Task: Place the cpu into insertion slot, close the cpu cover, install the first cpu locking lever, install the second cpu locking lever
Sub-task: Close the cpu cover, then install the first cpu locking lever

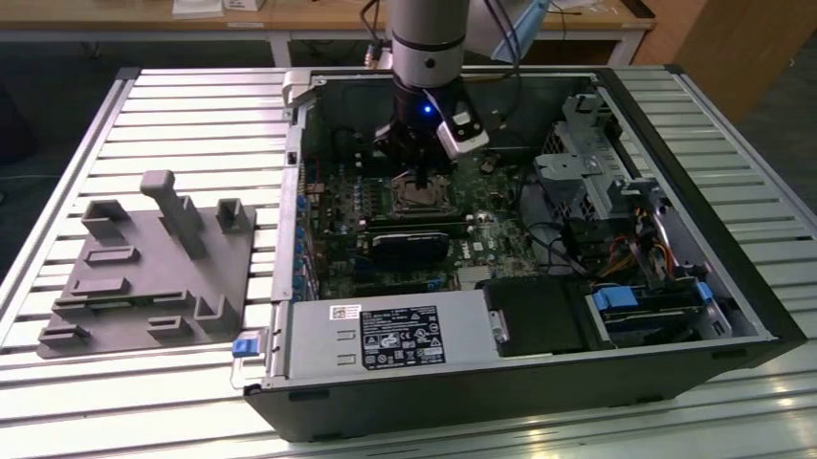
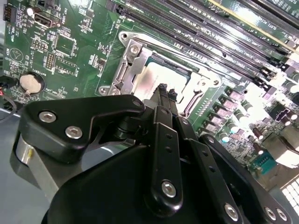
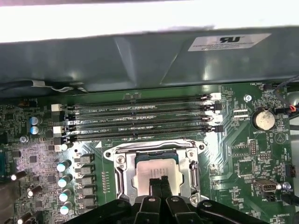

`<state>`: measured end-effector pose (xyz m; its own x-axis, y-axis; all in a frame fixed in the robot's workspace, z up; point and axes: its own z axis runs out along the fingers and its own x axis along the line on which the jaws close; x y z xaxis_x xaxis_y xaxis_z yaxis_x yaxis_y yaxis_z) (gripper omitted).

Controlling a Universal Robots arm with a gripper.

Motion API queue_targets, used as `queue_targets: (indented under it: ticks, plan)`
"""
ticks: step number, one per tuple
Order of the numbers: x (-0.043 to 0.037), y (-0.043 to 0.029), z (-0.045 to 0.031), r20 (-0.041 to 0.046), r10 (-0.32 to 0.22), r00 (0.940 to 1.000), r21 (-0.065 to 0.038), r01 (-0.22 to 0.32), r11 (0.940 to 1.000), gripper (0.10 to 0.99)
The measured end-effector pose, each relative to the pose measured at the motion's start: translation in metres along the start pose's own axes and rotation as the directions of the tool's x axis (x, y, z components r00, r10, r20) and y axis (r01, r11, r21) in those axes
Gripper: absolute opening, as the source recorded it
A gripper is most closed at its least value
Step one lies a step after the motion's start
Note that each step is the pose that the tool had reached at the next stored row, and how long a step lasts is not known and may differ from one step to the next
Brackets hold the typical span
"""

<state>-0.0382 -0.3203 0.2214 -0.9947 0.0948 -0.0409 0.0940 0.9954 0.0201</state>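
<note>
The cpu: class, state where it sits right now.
In the first wrist view the cpu lies in the insertion slot, beside the long memory slots, with the gripper directly over it.

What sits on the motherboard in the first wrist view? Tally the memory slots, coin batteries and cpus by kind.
memory slots: 4
coin battery: 1
cpu: 1
Total: 6

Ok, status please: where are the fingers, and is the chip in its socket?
Fingers shut, tips just over the chip. Chip seated in socket, cover frame looks down around it. Nothing blocking the fingers.
</note>
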Motion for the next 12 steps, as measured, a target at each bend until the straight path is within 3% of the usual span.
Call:
queue_targets:
  ticks: [12]
  plan:
    - [-0.0001, 0.0000, -0.0014, 0.0000, 0.001, 1.0000, 0.000, -0.001, 1.0000, 0.106]
